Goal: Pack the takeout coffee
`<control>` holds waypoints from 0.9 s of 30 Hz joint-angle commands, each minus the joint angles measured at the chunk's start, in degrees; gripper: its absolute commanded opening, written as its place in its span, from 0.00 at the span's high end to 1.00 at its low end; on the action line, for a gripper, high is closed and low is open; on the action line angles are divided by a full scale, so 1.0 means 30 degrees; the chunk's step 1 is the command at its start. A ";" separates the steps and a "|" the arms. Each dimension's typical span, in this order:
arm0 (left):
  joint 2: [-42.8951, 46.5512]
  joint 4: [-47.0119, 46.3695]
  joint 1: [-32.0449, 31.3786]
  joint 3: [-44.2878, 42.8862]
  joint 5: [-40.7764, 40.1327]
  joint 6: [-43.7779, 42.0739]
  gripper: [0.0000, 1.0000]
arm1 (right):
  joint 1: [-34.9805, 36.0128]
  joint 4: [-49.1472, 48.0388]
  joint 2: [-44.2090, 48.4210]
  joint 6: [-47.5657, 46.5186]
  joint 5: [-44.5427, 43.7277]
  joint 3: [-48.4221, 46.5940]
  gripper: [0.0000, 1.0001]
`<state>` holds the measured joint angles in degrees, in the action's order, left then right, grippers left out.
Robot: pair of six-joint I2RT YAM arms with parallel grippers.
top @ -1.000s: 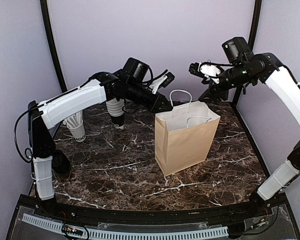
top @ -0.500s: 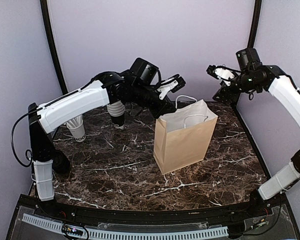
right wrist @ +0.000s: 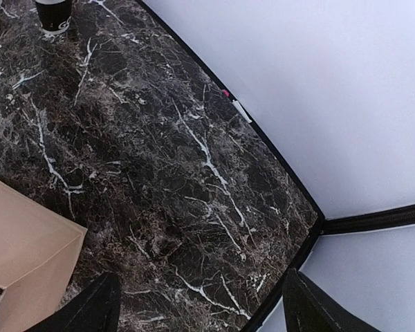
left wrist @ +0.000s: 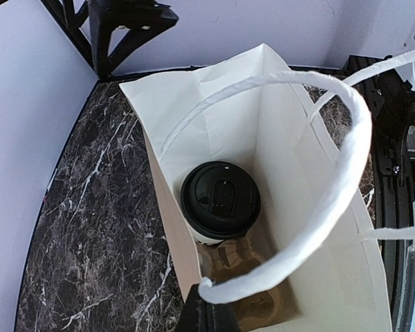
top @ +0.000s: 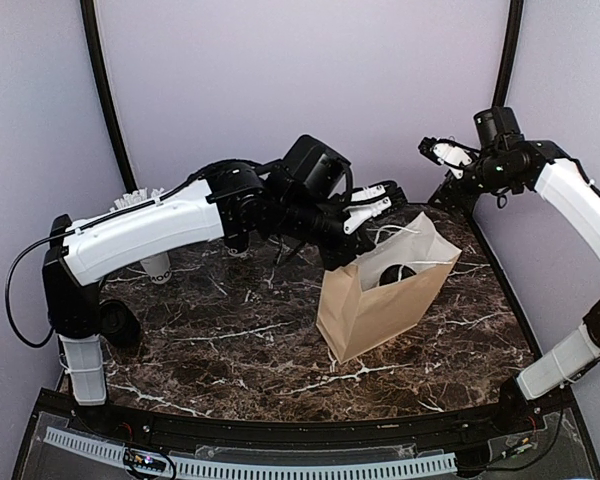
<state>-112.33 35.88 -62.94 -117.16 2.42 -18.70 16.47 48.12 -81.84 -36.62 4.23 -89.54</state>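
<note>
A brown paper bag (top: 365, 315) stands tilted at mid-table with its mouth held wide. Inside it one takeout coffee (left wrist: 220, 200), a white cup under a black lid, sits in a brown cardboard carrier (left wrist: 263, 304) on the bag's floor; the top view shows its lid (top: 392, 272) through the mouth. My left gripper (top: 375, 205) is above the bag's back-left rim, shut (left wrist: 209, 317) on the paper rim beside the end of the white bag handle (left wrist: 332, 187). My right gripper (top: 442, 152) hangs high over the table's back right corner, open and empty (right wrist: 204, 308), apart from the bag.
A white cup of white sticks (top: 156, 264) stands at the back left, partly behind my left arm. The black-banded foot of a cup stack (right wrist: 55, 14) shows in the right wrist view. Purple walls and black posts (top: 105, 90) close in the marble table (top: 230, 340).
My left gripper closed on the bag's rim and moved right, tilting the bag and pulling its mouth open. My right arm drew back toward the right corner.
</note>
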 commanded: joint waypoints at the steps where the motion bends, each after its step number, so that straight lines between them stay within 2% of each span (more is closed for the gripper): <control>1: 0.1556 0.0025 -0.0823 0.0714 -0.1905 -0.0608 1.00 | -0.0912 -0.1009 0.0758 0.0753 0.0080 0.0235 0.18; 6: 0.1833 -0.1045 -0.0825 0.1590 -0.4549 -0.2035 1.00 | -0.1384 -0.1153 0.0905 0.1061 0.0524 0.0478 0.17; 19: 0.2276 -0.2894 -0.0417 0.2570 -0.7741 -0.5084 1.00 | -0.1446 -0.1270 0.1214 0.1219 0.0710 0.1017 0.16; 24: 0.2720 -0.2986 0.0782 0.2621 -0.7052 -0.5005 1.00 | -0.1447 -0.1257 0.0989 0.1305 0.0857 0.0988 0.16; 27: 0.2845 -0.2827 0.1589 0.2560 -0.5378 -0.4260 1.00 | -0.1449 -0.1303 0.0895 0.1336 0.0918 0.1017 0.16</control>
<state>-108.77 28.75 -61.52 -109.82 -17.37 -32.34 12.32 46.28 -79.81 -33.67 6.04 -86.87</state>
